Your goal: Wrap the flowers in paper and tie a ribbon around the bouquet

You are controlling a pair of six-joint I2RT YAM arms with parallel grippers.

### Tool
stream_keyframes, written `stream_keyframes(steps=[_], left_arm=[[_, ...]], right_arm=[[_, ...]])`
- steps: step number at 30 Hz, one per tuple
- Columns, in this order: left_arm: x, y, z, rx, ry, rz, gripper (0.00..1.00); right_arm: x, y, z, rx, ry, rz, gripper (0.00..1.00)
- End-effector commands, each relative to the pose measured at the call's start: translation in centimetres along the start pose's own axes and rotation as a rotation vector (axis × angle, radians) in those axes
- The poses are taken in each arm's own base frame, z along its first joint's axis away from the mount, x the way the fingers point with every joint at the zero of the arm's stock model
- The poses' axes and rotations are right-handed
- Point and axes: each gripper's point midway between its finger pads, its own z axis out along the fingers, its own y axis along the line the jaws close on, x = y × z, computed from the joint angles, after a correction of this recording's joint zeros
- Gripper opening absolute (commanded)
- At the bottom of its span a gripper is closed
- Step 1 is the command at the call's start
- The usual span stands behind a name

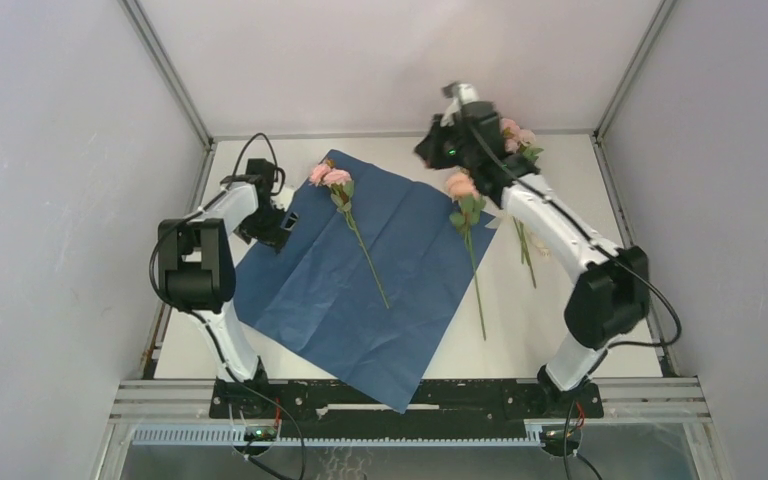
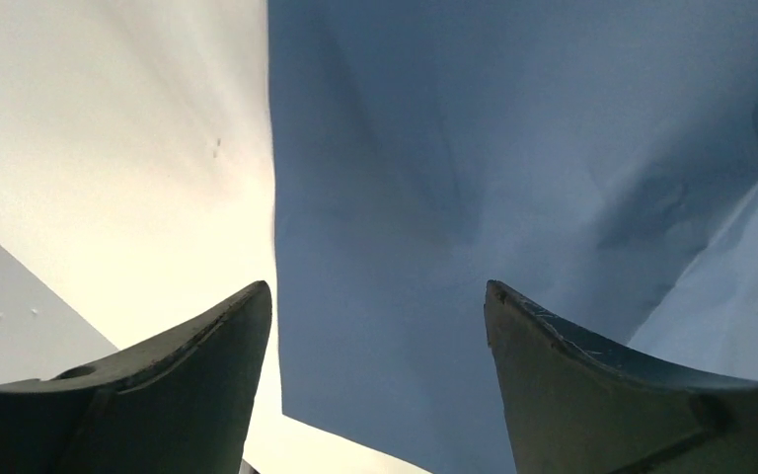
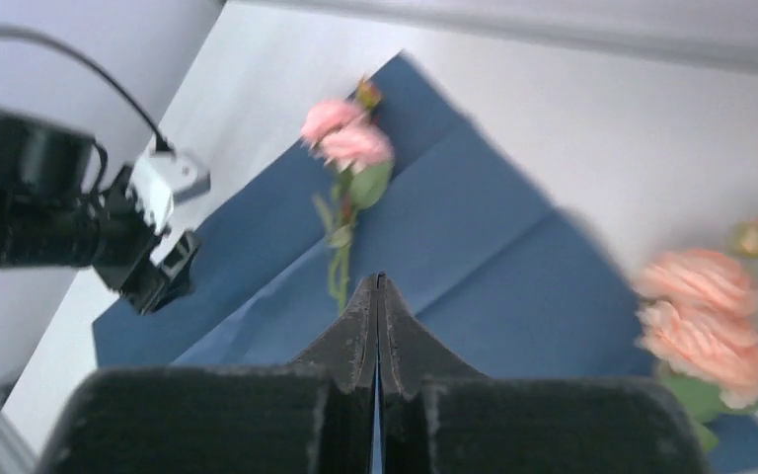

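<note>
The dark blue paper lies flat on the table like a diamond. One of the flowers, a pink one, rests on it with its stem pointing toward me. A peach flower lies across the paper's right edge. More blooms lie at the back right. My left gripper is open just over the paper's left corner, holding nothing. My right gripper is shut and empty, raised above the paper's far-right edge. The ribbon lies by the paper's right corner.
The white table is enclosed by grey walls on three sides. The paper's near corner hangs over the front rail. The stems of the back-right blooms lie under the right arm.
</note>
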Motion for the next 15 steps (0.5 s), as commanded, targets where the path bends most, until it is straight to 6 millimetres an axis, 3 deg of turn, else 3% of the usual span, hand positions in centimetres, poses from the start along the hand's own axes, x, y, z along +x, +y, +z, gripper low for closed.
stream_keyframes(steps=[1, 3, 8, 10, 12, 15], left_arm=[[-1.5, 0.6, -3.3, 0.025, -0.093, -0.041, 0.84], [-1.2, 0.4, -3.5, 0.029, -0.096, -0.040, 0.84], [-1.1, -0.1, -4.5, 0.052, -0.127, -0.036, 0.85], [-1.2, -0.1, -4.6, 0.054, -0.132, -0.037, 0.86], [-1.1, -0.1, -4.7, 0.055, -0.132, -0.037, 0.86], [-1.0, -0.4, -4.4, 0.066, -0.124, -0.037, 0.86]], right_arm=[[4.8, 2.5, 3.8, -0.017, 0.097, 0.090, 0.00], [6.1, 0.6, 3.5, 0.037, 0.139, 0.102, 0.03], [11.0, -8.3, 0.6, 0.371, 0.306, 0.045, 0.44], [13.4, -10.2, 0.2, 0.396, 0.392, 0.059, 0.59], [15.3, -11.8, 0.8, 0.397, 0.472, 0.092, 0.67], [17.7, -13.8, 2.2, 0.424, 0.564, 0.096, 0.66]])
